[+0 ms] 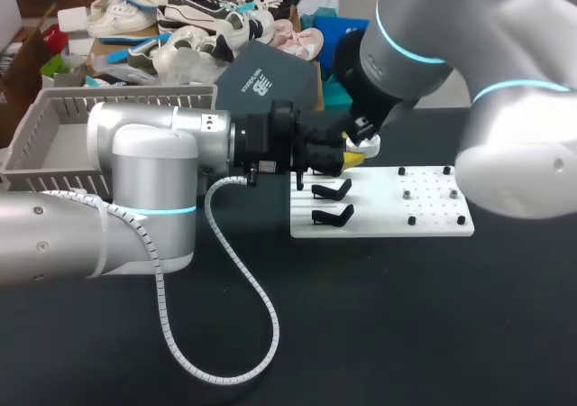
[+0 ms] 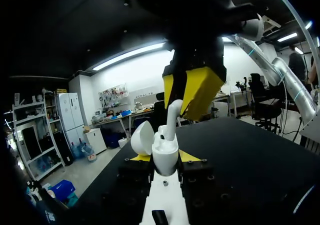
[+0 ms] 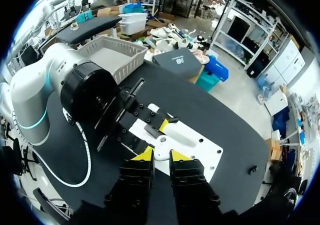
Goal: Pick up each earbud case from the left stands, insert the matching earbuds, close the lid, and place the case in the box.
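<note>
Step in hand, as judged: earbud insertion. Left gripper [image 2: 164, 158] fingers clamped on both sides of earbud case [image 2: 164, 146], lid open, held over far edge of white stand plate [image 1: 424, 218], mid table [image 1: 406, 334]. Right gripper [image 2: 182, 96] tips pinching earbud [image 2: 173, 116] by upper end, lower end at case mouth; seating unconfirmed. Next, est.: straight push-in w/ case held steady, release, shut lid, then to basket [image 1: 54, 117] at far-left table corner.

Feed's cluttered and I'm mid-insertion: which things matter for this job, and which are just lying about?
Job: earbud case, earbud, left pincer, right pincer, stand board, grey basket.
Lying about: spiral cable, small black piece I cannot identify.
</note>
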Tool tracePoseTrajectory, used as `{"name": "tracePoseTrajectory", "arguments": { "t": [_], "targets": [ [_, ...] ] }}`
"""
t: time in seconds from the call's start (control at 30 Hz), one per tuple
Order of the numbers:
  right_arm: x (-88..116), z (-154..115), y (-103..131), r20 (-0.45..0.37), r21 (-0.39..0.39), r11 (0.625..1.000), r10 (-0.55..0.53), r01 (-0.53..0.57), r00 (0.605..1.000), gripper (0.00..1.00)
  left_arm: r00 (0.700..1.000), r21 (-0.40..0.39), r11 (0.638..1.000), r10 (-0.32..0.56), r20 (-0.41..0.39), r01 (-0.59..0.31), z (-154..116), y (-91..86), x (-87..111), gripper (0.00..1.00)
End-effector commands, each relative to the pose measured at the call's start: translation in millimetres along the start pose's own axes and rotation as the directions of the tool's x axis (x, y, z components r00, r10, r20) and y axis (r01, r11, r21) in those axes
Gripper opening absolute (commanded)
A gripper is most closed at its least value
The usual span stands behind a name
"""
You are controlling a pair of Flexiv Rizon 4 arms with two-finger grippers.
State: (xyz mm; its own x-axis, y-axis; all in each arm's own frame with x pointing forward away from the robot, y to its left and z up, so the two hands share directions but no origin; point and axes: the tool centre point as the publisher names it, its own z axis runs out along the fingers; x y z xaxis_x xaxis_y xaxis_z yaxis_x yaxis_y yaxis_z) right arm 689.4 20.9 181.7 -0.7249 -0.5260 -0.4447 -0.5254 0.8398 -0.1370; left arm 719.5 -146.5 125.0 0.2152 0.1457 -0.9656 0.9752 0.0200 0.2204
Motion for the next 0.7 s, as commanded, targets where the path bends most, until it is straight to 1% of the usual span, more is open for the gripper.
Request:
{"name": "tracePoseTrajectory", "arguments": {
  "t": [0.03, 0.47, 0.6, 0.7],
  "targets": [
    [-3.4, 0.3, -0.2, -0.006, -0.001, 1.0, -0.002, 0.002, 1.0, 0.0, 1.0, -0.003, 1.0, 0.001, 0.001, -0.001, -0.1, -0.5, 0.3, 0.0],
    [-3.0, 4.3, -4.3, -0.026, -0.002, 1.0, -0.027, 0.027, 0.999, 0.0, 1.0, -0.003, 1.0, 0.001, 0.001, -0.001, -0.1, -0.5, 0.3, 0.0],
    [-1.8, 2.1, -5.4, -0.015, -0.004, 0.998, -0.063, 0.063, 0.998, 0.0, 1.0, -0.003, 1.0, 0.001, 0.001, -0.001, -0.1, -0.5, 0.3, 0.0],
    [-1.6, 1.4, -5.8, -0.02, 0.0, 0.995, -0.096, 0.096, 0.995, 0.0, 1.0, -0.003, 1.0, 0.001, 0.001, -0.001, -0.1, -0.5, 0.3, 0.0]
  ]
}}
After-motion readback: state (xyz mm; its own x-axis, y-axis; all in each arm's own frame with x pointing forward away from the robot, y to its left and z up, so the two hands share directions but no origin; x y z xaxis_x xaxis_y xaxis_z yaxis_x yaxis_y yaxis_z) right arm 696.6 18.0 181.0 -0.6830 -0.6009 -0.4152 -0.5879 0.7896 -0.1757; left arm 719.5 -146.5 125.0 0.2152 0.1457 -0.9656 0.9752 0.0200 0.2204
